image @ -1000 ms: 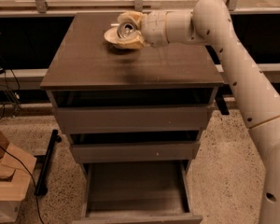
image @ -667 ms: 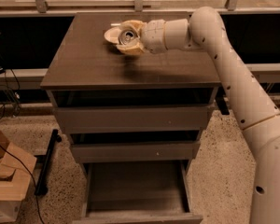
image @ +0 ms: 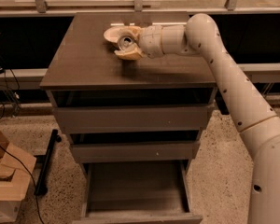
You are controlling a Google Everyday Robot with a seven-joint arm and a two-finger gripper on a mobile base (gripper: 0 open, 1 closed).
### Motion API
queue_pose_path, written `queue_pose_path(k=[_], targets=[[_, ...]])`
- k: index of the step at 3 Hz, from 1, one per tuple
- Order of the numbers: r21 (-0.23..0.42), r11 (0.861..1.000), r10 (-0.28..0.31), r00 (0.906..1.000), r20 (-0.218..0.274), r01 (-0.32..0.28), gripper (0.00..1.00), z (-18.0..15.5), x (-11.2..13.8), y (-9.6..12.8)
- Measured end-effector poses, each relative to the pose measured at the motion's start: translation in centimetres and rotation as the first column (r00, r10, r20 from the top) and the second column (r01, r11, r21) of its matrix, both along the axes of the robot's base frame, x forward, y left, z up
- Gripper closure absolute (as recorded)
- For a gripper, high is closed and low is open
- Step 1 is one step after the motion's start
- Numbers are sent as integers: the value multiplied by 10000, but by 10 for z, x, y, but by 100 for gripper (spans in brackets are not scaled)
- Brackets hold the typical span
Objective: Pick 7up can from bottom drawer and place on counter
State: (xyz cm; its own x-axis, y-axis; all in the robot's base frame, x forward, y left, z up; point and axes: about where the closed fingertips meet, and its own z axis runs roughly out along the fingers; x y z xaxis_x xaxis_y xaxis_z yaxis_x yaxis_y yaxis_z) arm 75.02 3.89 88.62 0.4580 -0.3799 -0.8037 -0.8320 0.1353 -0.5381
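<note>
My gripper is over the back middle of the counter, reaching in from the right. It is opening around the 7up can, whose shiny round top faces the camera between the cream fingers. The can sits low, at or just above the counter surface; I cannot tell if it touches. A shallow cream-white bowl lies just behind and left of the can, partly hidden by the gripper. The bottom drawer is pulled out below and looks empty.
The two upper drawers are slightly ajar. A cardboard box and cables lie on the floor at the left, beside a black bar. A dark ledge and railing run behind the cabinet.
The gripper with the can has moved a little lower and toward the front of the counter, away from the bowl. The arm has swung with it.
</note>
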Motion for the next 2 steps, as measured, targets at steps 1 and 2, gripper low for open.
queue_pose_path(k=[1, 2], targets=[[2, 10000, 53, 10000, -15, -53, 13, -1, -1, 3], [4, 10000, 97, 9999, -27, -97, 0, -2, -1, 6]])
